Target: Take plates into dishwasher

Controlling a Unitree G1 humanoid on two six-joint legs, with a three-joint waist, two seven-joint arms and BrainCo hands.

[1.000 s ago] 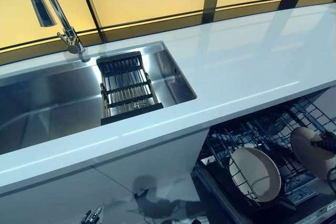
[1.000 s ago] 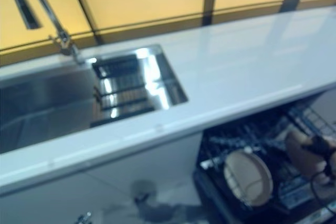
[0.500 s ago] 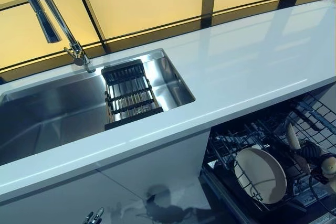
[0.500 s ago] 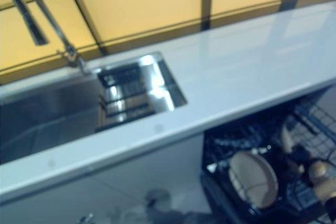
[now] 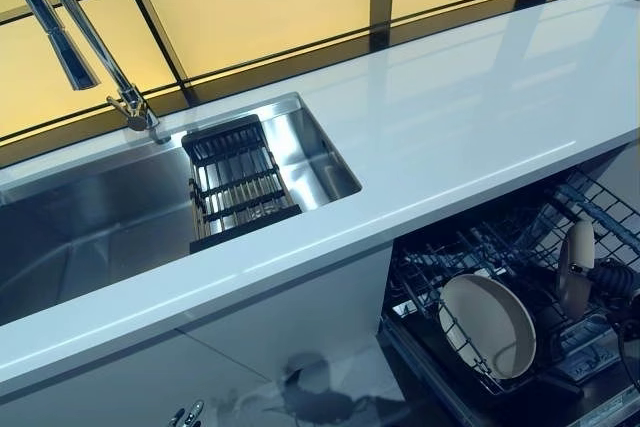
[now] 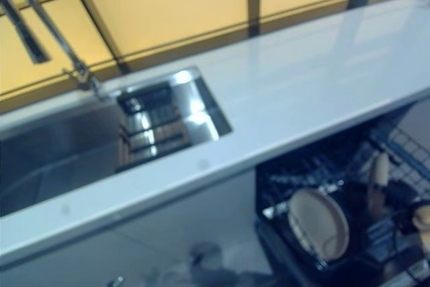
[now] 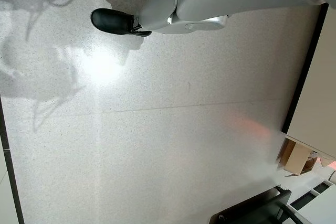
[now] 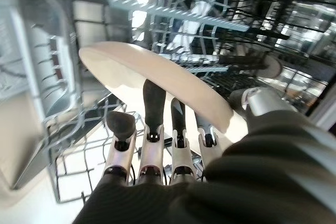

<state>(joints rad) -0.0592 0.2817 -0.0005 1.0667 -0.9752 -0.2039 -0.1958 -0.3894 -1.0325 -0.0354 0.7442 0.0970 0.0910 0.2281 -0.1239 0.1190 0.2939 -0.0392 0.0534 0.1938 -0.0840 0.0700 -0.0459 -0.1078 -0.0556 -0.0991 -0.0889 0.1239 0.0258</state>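
Right hand (image 8: pixel 157 145): low in the dishwasher at about 4 o'clock in the head views; fingers (image 8: pixel 154 103) lie along one face of a plate, thumb (image 8: pixel 257 100) on the other side, so the plate is pinched between them.
Held plate (image 5: pixel 576 265): cream, standing on edge, nearly upright, down among the wires of the rack; in the wrist view its rim arcs across above the fingers.
Second plate (image 5: pixel 487 326): cream, already standing tilted in the rack, at 9 o'clock of the held plate and apart from it, its face turned toward the camera.
Rack (image 5: pixel 450 257): dark wire basket, pulled out below the counter edge, at 4 to 5 o'clock in the head views.
Counter (image 5: pixel 470 117): white, running across the scene from 8 o'clock to 2 o'clock.
Sink (image 5: pixel 90 227): steel, set into the counter at 9 o'clock.
Drainer (image 5: pixel 237 182): black slatted tray spanning the sink's near end, at 10 o'clock of the rack.
Tap (image 5: pixel 70 32): chrome, arched, at 10 to 11 o'clock behind the sink.
Left hand (image 5: pixel 187 414): only fingertips show at the 7 o'clock edge; whether they are curled or straight cannot be told.
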